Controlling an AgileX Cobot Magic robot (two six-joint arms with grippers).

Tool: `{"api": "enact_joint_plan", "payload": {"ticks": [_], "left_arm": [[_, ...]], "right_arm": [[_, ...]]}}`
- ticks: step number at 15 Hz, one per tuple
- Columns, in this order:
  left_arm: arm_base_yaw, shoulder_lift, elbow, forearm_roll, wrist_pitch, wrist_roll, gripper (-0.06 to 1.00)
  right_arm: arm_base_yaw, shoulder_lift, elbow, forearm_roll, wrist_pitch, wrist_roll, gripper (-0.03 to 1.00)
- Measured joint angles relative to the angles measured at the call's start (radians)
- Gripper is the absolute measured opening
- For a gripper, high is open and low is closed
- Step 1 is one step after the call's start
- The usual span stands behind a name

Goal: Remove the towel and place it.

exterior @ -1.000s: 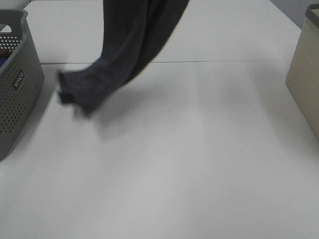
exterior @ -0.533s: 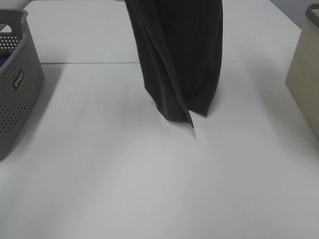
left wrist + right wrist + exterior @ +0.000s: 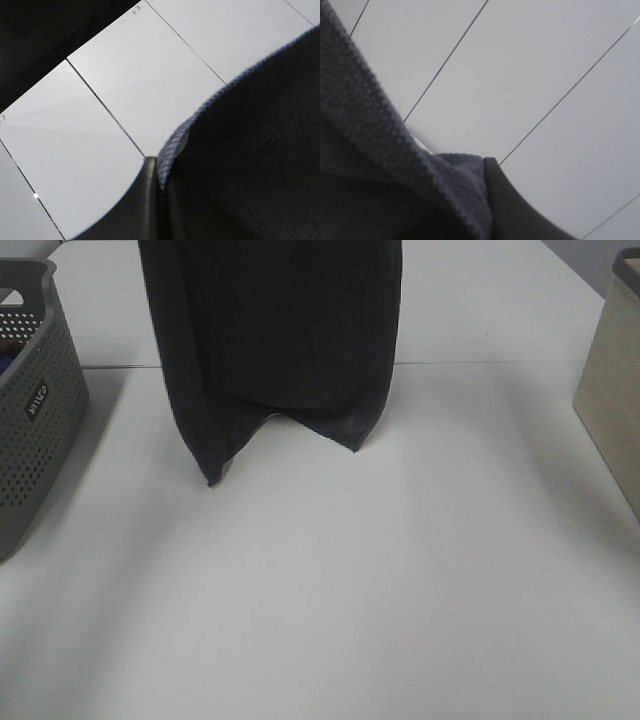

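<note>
the towel [image 3: 270,350] hung spread above the table [image 3: 420,580], beside the basket [image 3: 40,440]; i could not tell whether its lower corners touched down. the left gripper [image 3: 158,170] and right gripper [image 3: 487,167] each pinched a hemmed edge. i judged it soft, limp and fairly heavy, best held at the corners.

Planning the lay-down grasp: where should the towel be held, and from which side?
Probably the top hem, one claw near each end, approached from the side. The towel hangs as a flat sheet with loose lower corners near the table, so only that edge is firm. The left claw and right claw are clamped there.
</note>
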Motion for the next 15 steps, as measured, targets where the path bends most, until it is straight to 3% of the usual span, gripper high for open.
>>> {"api": "enact_joint_plan", "payload": {"ticks": [3,6,9,12,13,15], "left_arm": [[0.038,0.101,-0.079,0.018,-0.049,-0.071,0.0],[0.066,0.243,-0.266,0.044,-0.05,-0.167,0.0],[0.07,0.48,-0.638,0.114,-0.01,-0.236,0.0],[0.07,0.686,-1.08,0.127,0.147,-0.278,0.0],[0.07,0.729,-1.169,0.148,0.196,-0.294,0.0],[0.07,0.753,-1.221,0.176,0.227,-0.316,0.0]], "right_arm": [[-0.004,0.054,0.0,-0.024,-0.093,0.024,0.01],[-0.056,0.099,0.0,-0.027,-0.241,0.046,0.01],[-0.142,0.141,-0.009,0.001,-0.419,0.073,0.01],[-0.159,0.202,-0.107,0.07,-0.502,0.076,0.01],[-0.159,0.208,-0.125,0.089,-0.506,0.077,0.01],[-0.159,0.209,-0.132,0.104,-0.505,0.077,0.01]]}}
